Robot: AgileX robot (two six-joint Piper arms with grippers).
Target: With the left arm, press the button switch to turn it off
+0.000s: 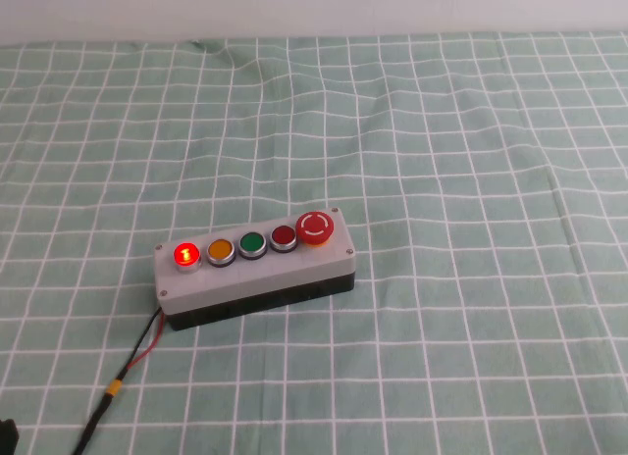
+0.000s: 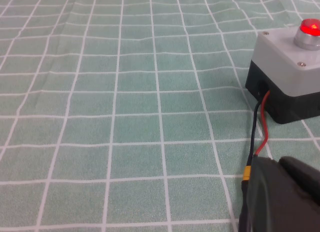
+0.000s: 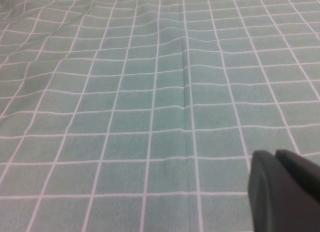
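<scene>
The button switch (image 1: pixel 184 254) glows bright red at the left end of the grey five-button box (image 1: pixel 255 275) in the middle of the table. It also shows in the left wrist view (image 2: pixel 309 28), lit, on the box's near corner. My left gripper (image 2: pixel 279 163) is low over the cloth by the box's cable, well short of the box, with its fingers shut together and empty. Only a black tip of it shows at the bottom left corner of the high view (image 1: pixel 5 433). My right gripper (image 3: pixel 274 154) is shut and empty over bare cloth, out of the high view.
A green checked cloth (image 1: pixel 471 161) covers the table. On the box, an orange (image 1: pixel 219 250), a green (image 1: pixel 252 243), a dark red (image 1: pixel 284 236) and a large red mushroom button (image 1: pixel 315 227) follow the lit one. A red and black cable (image 1: pixel 137 355) runs from the box's left end to the front left.
</scene>
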